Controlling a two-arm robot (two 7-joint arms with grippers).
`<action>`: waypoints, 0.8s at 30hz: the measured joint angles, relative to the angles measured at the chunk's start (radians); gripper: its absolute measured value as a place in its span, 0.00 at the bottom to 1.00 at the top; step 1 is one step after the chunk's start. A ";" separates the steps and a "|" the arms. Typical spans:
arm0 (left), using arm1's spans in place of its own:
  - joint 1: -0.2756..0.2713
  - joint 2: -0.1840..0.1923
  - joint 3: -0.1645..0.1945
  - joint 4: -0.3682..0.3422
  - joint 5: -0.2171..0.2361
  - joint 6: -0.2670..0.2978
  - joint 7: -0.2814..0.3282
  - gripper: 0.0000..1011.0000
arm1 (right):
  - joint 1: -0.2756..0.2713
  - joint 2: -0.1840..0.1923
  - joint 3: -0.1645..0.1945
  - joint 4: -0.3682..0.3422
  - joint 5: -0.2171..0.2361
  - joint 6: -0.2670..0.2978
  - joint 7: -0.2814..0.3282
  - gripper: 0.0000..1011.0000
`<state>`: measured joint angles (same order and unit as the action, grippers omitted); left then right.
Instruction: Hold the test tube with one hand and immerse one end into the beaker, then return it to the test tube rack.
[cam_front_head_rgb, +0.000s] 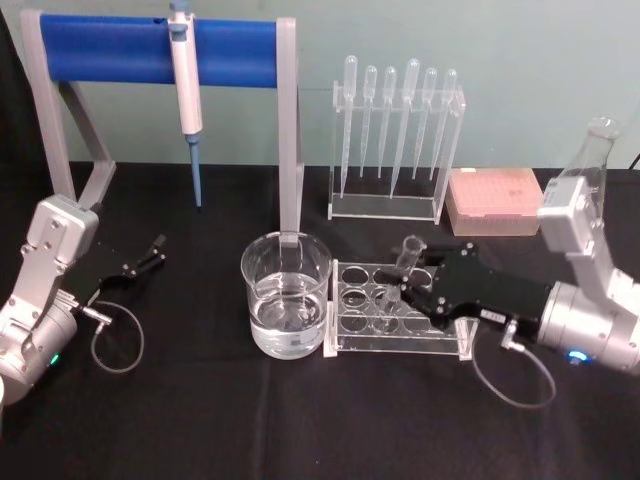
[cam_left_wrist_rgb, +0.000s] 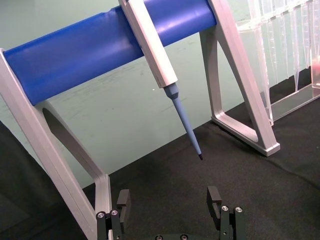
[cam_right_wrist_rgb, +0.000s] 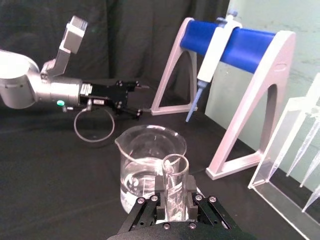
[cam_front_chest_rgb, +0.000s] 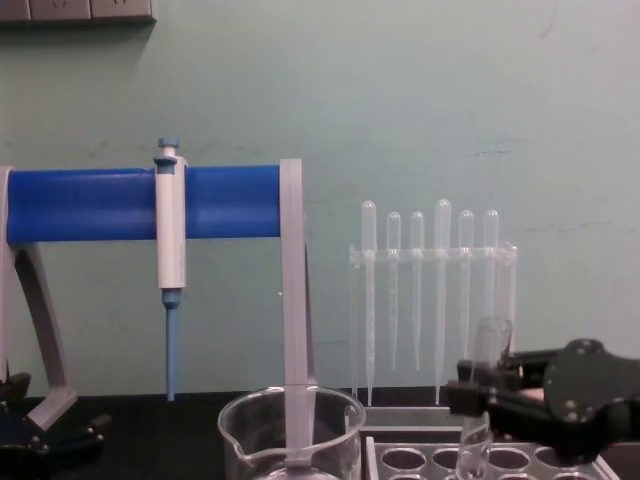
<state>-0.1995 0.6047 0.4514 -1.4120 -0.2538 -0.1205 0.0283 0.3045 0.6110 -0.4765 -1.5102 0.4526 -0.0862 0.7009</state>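
The right gripper (cam_front_head_rgb: 405, 290) is clamping the tube (cam_front_head_rgb: 409, 254), leaning at the rack (cam_front_head_rgb: 345, 345) beside the beaker (cam_front_head_rgb: 252, 275); the left gripper (cam_front_head_rgb: 150, 252) is waiting open. Lifted tilted, the tube is probably going to snag there.

All on a black table cloth (cam_front_head_rgb: 300, 420); pale green wall (cam_front_chest_rgb: 450, 100) behind. Colourless clear glass test tube (cam_front_head_rgb: 408, 255). Wide clear glass beaker (cam_front_head_rgb: 285, 295), liquid clear too. Matte black two-jaw right gripper (cam_front_head_rgb: 408, 288), silver wrist w/ blue glow ring. Black two-jaw left gripper (cam_front_head_rgb: 148, 258), silver arm, green light. Grey-framed stand (cam_front_head_rgb: 289, 120) w/ bright blue bar. White & blue pipettor (cam_front_head_rgb: 186, 90). Pink tip box (cam_front_head_rgb: 495, 200). See-thru plastic tube rack (cam_front_head_rgb: 345, 345).
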 joint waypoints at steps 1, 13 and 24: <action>0.000 0.000 0.000 0.000 0.000 0.000 0.000 0.99 | 0.003 0.002 0.003 -0.001 0.007 0.007 0.002 0.23; 0.000 0.000 0.000 0.000 0.000 0.000 0.000 0.99 | 0.084 0.034 0.001 -0.040 0.104 0.143 0.055 0.23; 0.000 0.000 0.000 0.000 0.000 0.000 0.000 0.99 | 0.185 0.078 -0.024 -0.103 0.099 0.242 0.055 0.23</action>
<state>-0.1995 0.6047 0.4514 -1.4120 -0.2539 -0.1205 0.0283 0.4897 0.6888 -0.5003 -1.6127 0.5519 0.1557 0.7555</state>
